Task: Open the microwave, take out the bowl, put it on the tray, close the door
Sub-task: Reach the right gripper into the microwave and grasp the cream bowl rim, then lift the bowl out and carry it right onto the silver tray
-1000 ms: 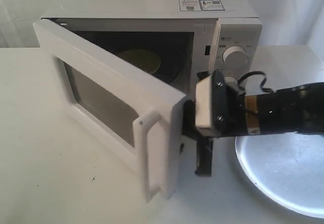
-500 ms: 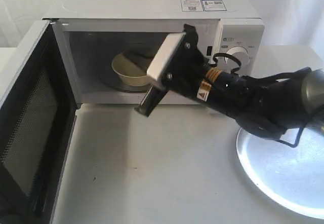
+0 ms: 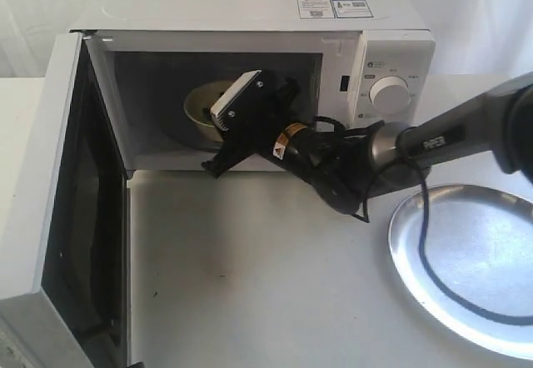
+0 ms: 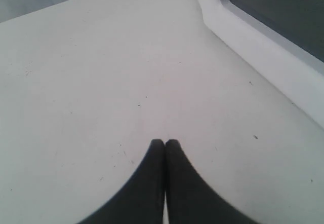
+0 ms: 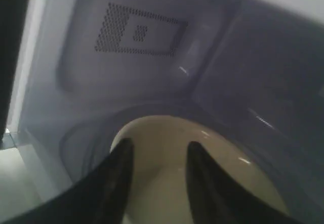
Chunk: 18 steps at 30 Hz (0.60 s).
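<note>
Right gripper (image 5: 157, 150) is hovering inside the microwave (image 3: 250, 18), fingers (image 5: 119, 173) spread apart, over the opening of the bowl (image 5: 202, 183) for a pinch (left gripper (image 4: 164, 143) is idling closed).

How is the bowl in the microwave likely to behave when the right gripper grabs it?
Probably rigid: the bowl looks like glazed ceramic, so its wall should not flex when the open right gripper closes. Its glossy inside shows highlights, so a rim pinch may slip. Low and wide, it seems unlikely to tip, though a nudge could slide it.
</note>
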Motion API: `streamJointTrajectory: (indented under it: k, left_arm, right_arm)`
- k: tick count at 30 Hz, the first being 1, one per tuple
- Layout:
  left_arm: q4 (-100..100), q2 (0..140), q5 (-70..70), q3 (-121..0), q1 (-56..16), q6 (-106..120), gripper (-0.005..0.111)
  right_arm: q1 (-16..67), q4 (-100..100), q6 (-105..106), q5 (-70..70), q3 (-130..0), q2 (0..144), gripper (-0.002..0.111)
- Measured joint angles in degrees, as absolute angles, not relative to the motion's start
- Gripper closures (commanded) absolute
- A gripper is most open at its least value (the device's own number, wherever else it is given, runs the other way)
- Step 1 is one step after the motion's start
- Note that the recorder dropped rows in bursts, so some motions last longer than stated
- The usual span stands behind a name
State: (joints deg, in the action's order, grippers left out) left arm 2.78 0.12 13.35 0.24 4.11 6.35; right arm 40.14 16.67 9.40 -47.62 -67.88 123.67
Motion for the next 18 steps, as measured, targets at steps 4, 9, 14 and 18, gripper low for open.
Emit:
streamJointTrajectory:
  k: [4,9,14,18]
  left_arm:
    - [2.8,0.1,13.4,0.2,4.1,6.4,0.107]
    - [2.8,0.1,13.4,0.2,4.1,6.4,0.107]
    - [2.8,0.1,13.4,0.2,4.1,6.4,0.107]
    - [2.8,0.1,13.4,0.2,4.1,6.4,0.107]
  right_arm:
    - [41.1,15.7,9.0,-42.9,-74.8,128.0,0.036]
    - [41.7,15.6,8.8,-30.0,-80.9,129.9,0.056]
    - [41.7,15.4,8.7,-25.5,-82.6,129.9,0.108]
    - [42.3,15.6,8.8,-25.0,-82.7,129.3,0.108]
